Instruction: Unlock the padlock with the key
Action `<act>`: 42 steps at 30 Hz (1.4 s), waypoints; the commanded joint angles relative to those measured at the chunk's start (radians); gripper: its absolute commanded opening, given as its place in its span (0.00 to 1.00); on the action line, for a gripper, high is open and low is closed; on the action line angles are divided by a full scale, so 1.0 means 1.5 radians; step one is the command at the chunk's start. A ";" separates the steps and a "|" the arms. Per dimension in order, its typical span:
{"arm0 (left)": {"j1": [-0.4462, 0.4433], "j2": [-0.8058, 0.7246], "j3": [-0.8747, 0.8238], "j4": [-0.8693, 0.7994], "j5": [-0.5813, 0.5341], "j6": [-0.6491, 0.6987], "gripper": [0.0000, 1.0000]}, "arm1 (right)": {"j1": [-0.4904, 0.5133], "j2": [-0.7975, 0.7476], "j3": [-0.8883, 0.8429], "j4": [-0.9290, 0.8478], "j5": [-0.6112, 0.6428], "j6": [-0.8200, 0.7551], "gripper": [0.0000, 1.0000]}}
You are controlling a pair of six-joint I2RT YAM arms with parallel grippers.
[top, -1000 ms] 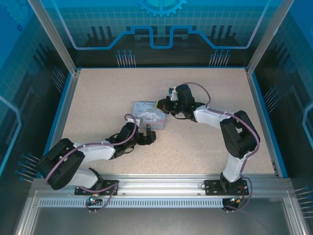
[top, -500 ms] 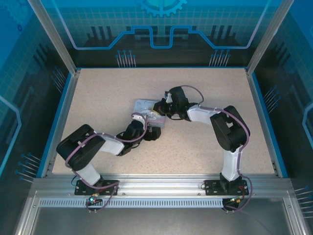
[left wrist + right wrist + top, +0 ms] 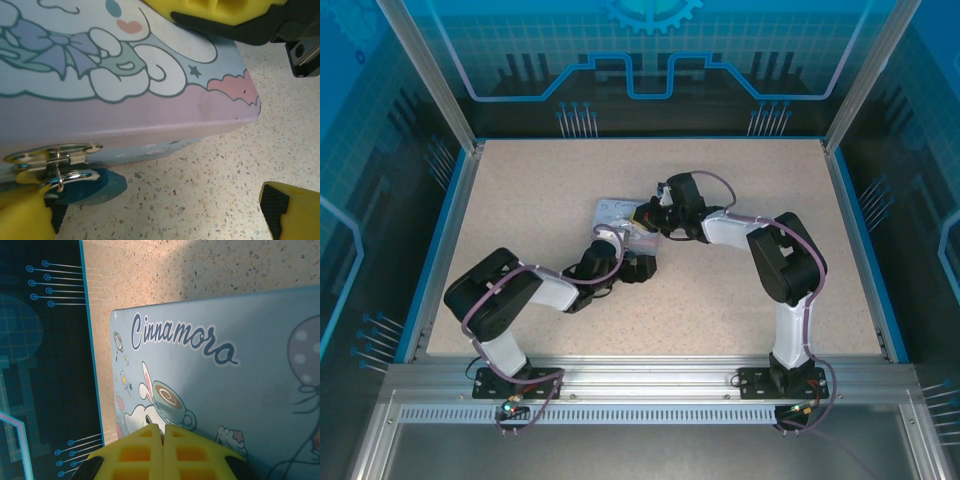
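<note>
The small teal-bodied padlock with a bright metal shackle (image 3: 82,184) hangs from the silver hasp (image 3: 52,152) on the near face of the pale blue cartoon-printed tin (image 3: 150,105), mid-way across the speckled desk (image 3: 210,175). The left end effector (image 3: 155,212) gapes wide around it, one yellow finger (image 3: 22,217) just beside the lock body. The right end effector (image 3: 162,432) hangs over the tin's lid, pads (image 3: 135,452) pressed together (whether the key sits between them I cannot tell). I judge this the approach step. Next the left should pinch and steady the lock, keyhole presented to the right.
</note>
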 commanded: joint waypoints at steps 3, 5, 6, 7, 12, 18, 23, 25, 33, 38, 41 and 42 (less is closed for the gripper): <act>0.024 0.010 -0.002 0.058 0.050 -0.060 0.99 | -0.006 0.019 0.016 -0.028 0.008 -0.005 0.00; 0.034 0.022 -0.010 0.086 0.053 -0.082 0.99 | -0.006 0.018 0.016 -0.031 0.008 -0.007 0.00; 0.038 0.031 -0.015 0.107 0.055 -0.098 0.99 | -0.006 0.018 0.016 -0.032 0.008 -0.007 0.00; 0.042 0.040 -0.021 0.129 0.057 -0.112 0.98 | -0.006 0.017 0.016 -0.033 0.008 -0.006 0.00; 0.045 0.074 -0.035 0.201 0.068 -0.154 0.94 | -0.006 0.017 0.014 -0.036 0.010 -0.010 0.00; 0.042 0.069 -0.050 0.245 0.080 -0.176 0.86 | -0.007 0.017 0.013 -0.036 0.008 -0.009 0.00; 0.033 0.043 -0.060 0.237 0.071 -0.173 0.84 | -0.007 0.017 0.016 -0.040 0.008 -0.011 0.00; 0.032 0.050 -0.061 0.232 0.068 -0.163 0.83 | -0.007 0.017 0.017 -0.040 0.009 -0.012 0.00; 0.024 0.084 -0.064 0.299 0.059 -0.188 0.75 | -0.007 0.018 0.021 -0.050 0.007 -0.016 0.00; 0.021 0.066 -0.071 0.289 0.003 -0.194 0.72 | -0.007 0.020 0.018 -0.049 0.007 -0.016 0.00; 0.021 0.068 -0.065 0.283 -0.023 -0.203 0.69 | -0.008 0.021 0.017 -0.049 0.007 -0.016 0.00; 0.021 0.071 -0.062 0.282 -0.029 -0.207 0.68 | -0.008 0.022 0.016 -0.049 0.007 -0.017 0.00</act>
